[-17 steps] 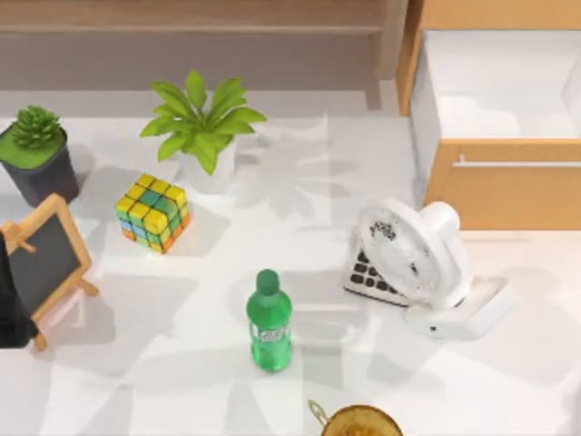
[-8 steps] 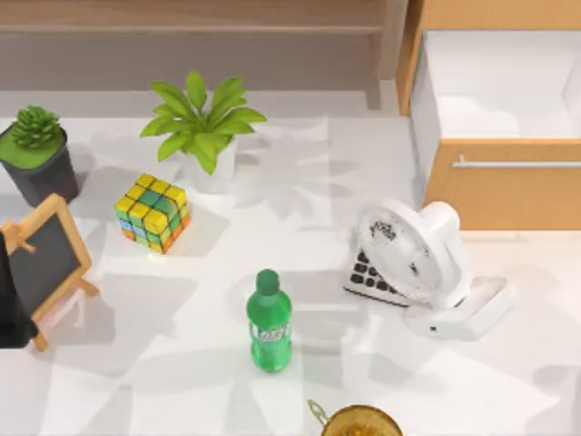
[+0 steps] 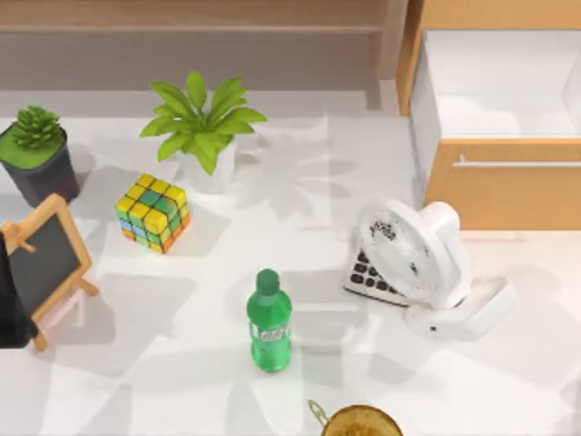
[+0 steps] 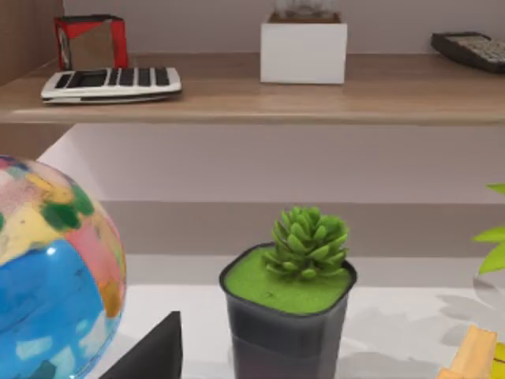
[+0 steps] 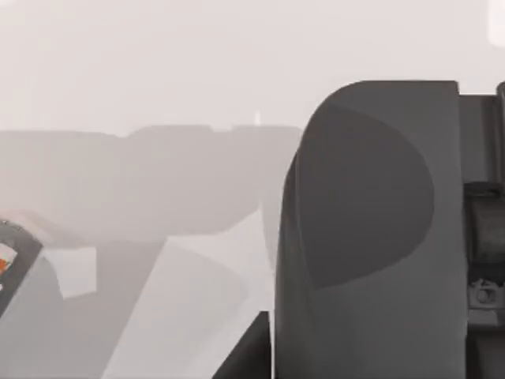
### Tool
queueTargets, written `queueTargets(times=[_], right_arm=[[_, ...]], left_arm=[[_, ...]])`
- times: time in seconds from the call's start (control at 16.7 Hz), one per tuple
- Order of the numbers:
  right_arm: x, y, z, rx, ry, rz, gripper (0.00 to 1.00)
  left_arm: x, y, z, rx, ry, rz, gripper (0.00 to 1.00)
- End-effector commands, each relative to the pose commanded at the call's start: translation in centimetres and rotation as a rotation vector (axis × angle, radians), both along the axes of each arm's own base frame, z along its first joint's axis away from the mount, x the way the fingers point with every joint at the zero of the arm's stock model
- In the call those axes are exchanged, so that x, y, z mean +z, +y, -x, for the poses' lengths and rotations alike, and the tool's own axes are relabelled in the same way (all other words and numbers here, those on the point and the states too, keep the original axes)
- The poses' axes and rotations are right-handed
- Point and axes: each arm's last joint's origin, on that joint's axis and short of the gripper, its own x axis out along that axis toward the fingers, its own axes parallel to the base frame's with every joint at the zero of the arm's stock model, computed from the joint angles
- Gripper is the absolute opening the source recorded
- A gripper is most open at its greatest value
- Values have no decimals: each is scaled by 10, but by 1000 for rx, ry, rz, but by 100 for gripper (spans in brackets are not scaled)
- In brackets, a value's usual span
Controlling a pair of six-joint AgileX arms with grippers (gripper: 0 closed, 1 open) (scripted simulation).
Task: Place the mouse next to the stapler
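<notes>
Nearest, just right of and in front of the green bottle (image 3: 269, 318), a brown round rim (image 3: 356, 420) is peeking over the table's front edge. Right of the bottle, a white fan (image 3: 413, 252) is leaning over a black-keyed calculator (image 3: 370, 276). Far left of the bottle, the left arm (image 3: 9, 304) is sitting parked beside a small chalkboard (image 3: 41, 259). Whether its jaws are spread or pressed together cannot be told.

Behind the bottle to the left, a coloured cube (image 3: 152, 212) is resting. Beyond it a leafy plant (image 3: 201, 123) and a potted succulent (image 4: 304, 264) are standing.

In the right wrist view, a rounded dark grey body, apparently the mouse (image 5: 363, 229), is looming close. The right jaws' state cannot be told either.
</notes>
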Motion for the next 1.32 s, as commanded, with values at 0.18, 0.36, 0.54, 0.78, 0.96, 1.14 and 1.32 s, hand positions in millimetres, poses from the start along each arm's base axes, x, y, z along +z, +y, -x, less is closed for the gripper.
queueTargets(times=[0.18,0.36,0.54,0.78,0.96,1.14,1.32], right_arm=[[-13,4,9,-11,90,-25,0],[-15,5,10,-11,103,-30,0],[-15,5,10,-11,103,-30,8],[-15,5,10,-11,103,-30,38],[-15,5,10,-11,103,-30,60],[-15,5,10,-11,103,-30,83],[-15,5,10,-11,103,-30,100]], left_arm=[[0,0,0,0,0,0,100],[0,0,0,0,0,0,100],[0,0,0,0,0,0,100],[0,0,0,0,0,0,100],[0,0,0,0,0,0,100],[0,0,0,0,0,0,100],[0,0,0,0,0,0,100]])
